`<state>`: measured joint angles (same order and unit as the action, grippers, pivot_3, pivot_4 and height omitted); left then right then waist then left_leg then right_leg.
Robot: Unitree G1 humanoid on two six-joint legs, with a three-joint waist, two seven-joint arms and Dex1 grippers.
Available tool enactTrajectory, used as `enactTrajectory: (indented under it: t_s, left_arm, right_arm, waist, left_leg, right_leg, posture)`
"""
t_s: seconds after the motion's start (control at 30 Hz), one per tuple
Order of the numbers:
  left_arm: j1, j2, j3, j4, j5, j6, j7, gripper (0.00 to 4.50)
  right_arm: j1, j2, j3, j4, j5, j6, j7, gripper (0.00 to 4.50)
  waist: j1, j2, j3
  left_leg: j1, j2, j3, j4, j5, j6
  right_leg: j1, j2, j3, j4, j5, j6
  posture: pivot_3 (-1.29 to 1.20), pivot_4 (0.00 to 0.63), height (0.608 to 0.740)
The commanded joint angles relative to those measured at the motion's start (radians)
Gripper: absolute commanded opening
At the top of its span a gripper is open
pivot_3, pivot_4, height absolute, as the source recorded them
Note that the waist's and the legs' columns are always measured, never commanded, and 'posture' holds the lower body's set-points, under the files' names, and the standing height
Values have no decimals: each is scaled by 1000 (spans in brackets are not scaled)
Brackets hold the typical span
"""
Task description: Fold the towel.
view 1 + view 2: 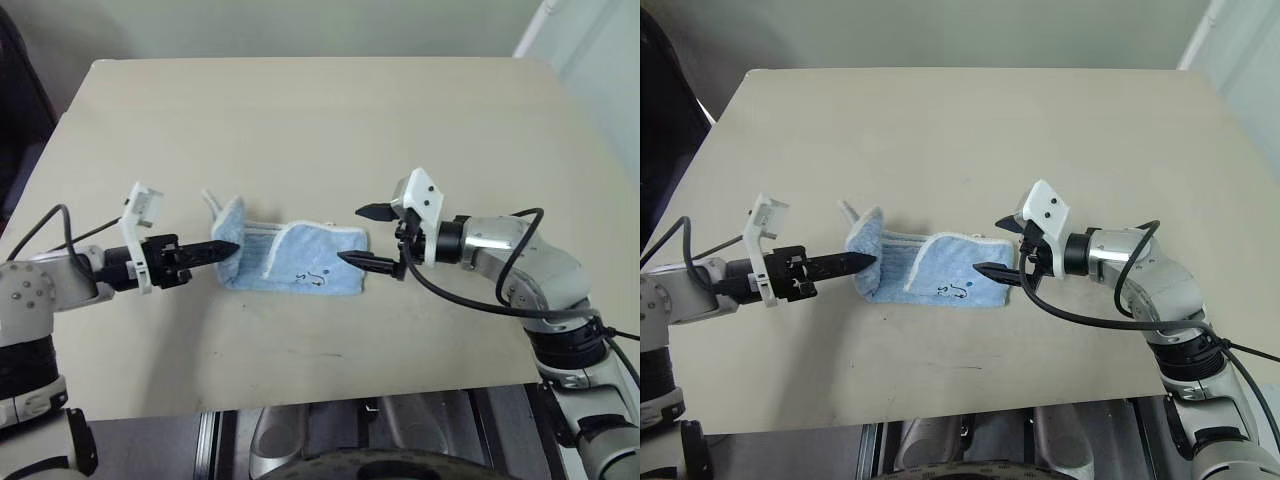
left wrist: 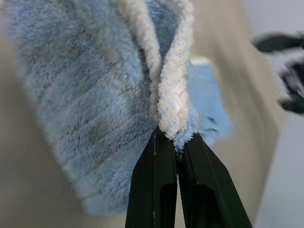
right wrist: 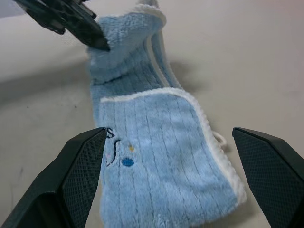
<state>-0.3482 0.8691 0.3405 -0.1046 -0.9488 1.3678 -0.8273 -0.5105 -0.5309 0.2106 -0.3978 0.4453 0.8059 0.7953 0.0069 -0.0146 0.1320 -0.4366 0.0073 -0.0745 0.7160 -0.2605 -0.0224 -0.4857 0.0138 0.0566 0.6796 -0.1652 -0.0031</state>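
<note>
**Left end pinched and raised, right end already folded**

Left claw (image 1: 228,247): fingers together, clamped on the white-bordered edge of the towel (image 1: 300,262) at its left end. The wrist view shows the border doubled between the tips, so the bite is thin, right at the hem. That end stands lifted off the table (image 1: 320,130); the rest lies flat near the table's middle.

Right claw (image 1: 366,236): fingers wide apart, holding nothing, poised just at the towel's right end, both tips well above the table. The right end lies folded over, with the dark mark (image 1: 315,278) on top.

Judgement: the step is carrying the left end over toward the right.
- Keep the pinch firm; a hem-only grip may slip.
- Lift enough to clear the flat part, then lay edge to edge.
- The right claw could pin the folded end so the towel does not drag.
</note>
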Motion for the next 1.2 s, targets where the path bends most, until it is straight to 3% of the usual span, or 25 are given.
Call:
enactTrajectory:
  t_s: [0.03,0.53,1.1,1.13,1.2]
  left_arm:
    - [-81,6,-68,-29,-2,-51,-55,16]
    - [-256,-157,-405,43,129,-181,-128,16]
    - [-275,-245,-508,57,207,-238,-180,16]
    - [-275,-249,-503,60,206,-238,-180,563]
    - [-278,-252,-493,62,195,-233,-195,1048]
  right_arm:
    - [9,-9,-35,-56,4,4,-31,4500]
    - [62,-29,-92,-123,10,46,-121,4500]
    - [99,-47,-138,-169,19,87,-174,4500]
    - [98,-48,-139,-168,19,87,-174,4500]
    - [94,-47,-140,-165,19,88,-174,4500]
  waist:
    - [0,0,0]
    - [2,0,0]
    - [6,0,0]
    - [6,0,0]
    - [6,0,0]
  left_leg:
    - [0,1,0,0,0,0]
    - [0,4,3,0,0,0]
    - [1,5,3,2,1,2]
    - [1,5,3,2,1,2]
    - [1,5,3,2,1,2]
  right_leg:
    - [0,1,0,0,0,-1]
    - [1,2,-1,0,-1,1]
    - [4,2,-1,-1,-6,13]
    - [4,1,-1,-1,-6,13]
    - [4,1,-1,-1,-6,13]
  posture:
    - [0,150,703]
    - [0,150,703]
    - [0,150,703]
    - [0,150,703]
    - [0,150,703]
